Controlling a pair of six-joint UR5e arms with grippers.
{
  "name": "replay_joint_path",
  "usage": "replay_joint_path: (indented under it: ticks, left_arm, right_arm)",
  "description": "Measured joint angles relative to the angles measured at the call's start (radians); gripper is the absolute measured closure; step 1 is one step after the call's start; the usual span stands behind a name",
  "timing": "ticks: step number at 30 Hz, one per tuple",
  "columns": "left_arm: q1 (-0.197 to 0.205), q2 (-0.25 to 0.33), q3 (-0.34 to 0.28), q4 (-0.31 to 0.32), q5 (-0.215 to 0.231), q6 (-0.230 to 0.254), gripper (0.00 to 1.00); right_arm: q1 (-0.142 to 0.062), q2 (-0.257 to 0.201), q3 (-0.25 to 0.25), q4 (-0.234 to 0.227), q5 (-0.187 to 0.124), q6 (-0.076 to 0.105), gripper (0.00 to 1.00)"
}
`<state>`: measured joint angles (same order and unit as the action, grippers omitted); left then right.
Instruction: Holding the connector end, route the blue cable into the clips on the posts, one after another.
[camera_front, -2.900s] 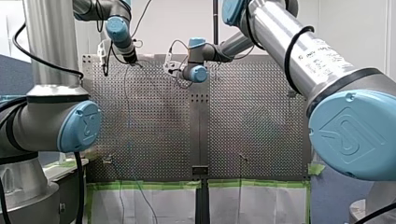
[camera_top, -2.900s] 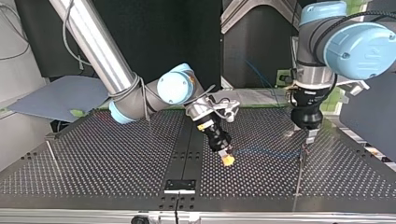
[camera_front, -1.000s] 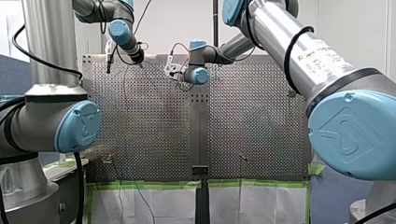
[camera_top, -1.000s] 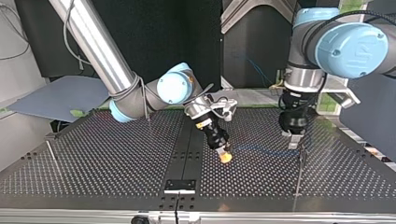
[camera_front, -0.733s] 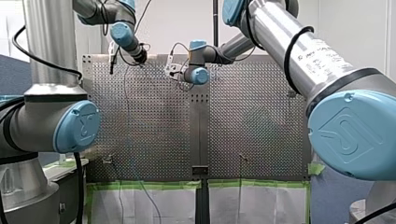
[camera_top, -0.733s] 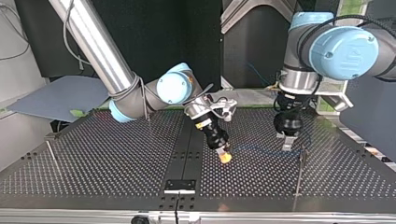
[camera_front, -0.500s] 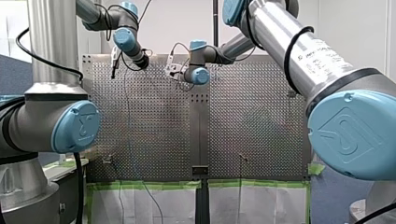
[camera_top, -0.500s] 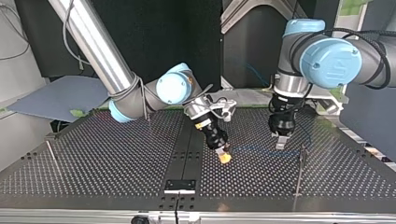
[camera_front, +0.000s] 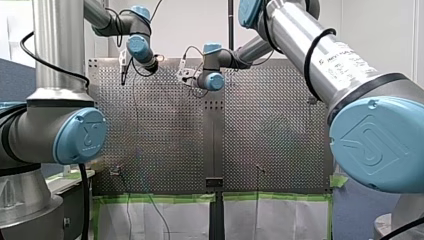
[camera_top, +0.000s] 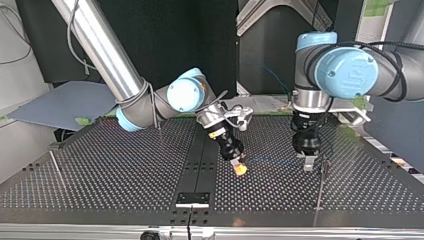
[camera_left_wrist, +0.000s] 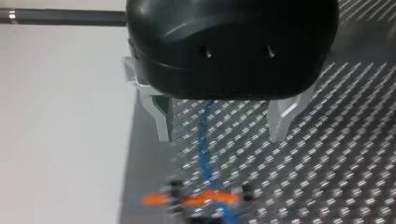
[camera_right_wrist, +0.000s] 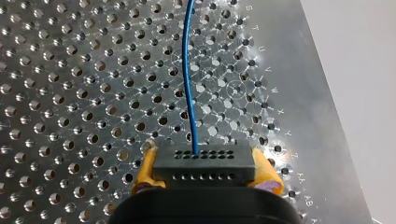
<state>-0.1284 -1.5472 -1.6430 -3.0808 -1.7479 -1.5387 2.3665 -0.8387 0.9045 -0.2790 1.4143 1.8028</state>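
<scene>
My right gripper (camera_right_wrist: 205, 171) is shut on the black connector (camera_right_wrist: 204, 161), with a yellow pad (camera_right_wrist: 145, 170) at each end of it. The blue cable (camera_right_wrist: 187, 79) leaves the connector and runs off over the perforated table (camera_right_wrist: 70, 93). In the top view my right gripper (camera_top: 239, 168) hovers near the middle and my left gripper (camera_top: 308, 163) hangs a short way off at its right, the cable (camera_top: 270, 160) stretched between them. My left gripper (camera_left_wrist: 222, 135) is open, its metal fingers (camera_left_wrist: 161, 116) astride the cable (camera_left_wrist: 203, 154) without pinching it.
A thin post (camera_top: 322, 172) stands just beside my left gripper at the top view's right. Another post (camera_top: 54, 161) stands at the far left edge of the table (camera_top: 125, 170). A black strip (camera_top: 200, 165) runs down the table's middle.
My left arm has left the post and swung along the cable toward my right gripper, then dropped lower. My right gripper has held still with the connector.
</scene>
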Motion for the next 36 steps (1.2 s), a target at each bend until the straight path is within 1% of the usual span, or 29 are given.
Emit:
replay_joint_path:
  ticks: [5,11,20,28,36]
  left_arm:
    - [0.0,-0.006,0.014,0.011,-0.003,0.0,0.01]
    - [0.0,-0.042,0.028,0.012,0.002,0.004,0.01]
    - [-0.001,-0.065,0.078,0.016,-0.006,0.002,0.01]
    - [-0.001,-0.104,0.096,0.015,-0.018,0.005,0.01]
    - [0.008,-0.116,0.11,0.016,-0.022,0.006,0.01]
  right_arm:
    - [0.0,0.0,0.0,0.0,0.0,0.0,1.0]
    - [0.0,0.0,0.0,0.0,-0.001,0.0,1.0]
    - [-0.001,0.0,0.0,-0.001,0.001,0.0,1.0]
    - [-0.001,0.0,0.0,0.0,-0.001,0.0,1.0]
    - [-0.001,0.0,0.0,0.001,-0.003,0.0,1.0]
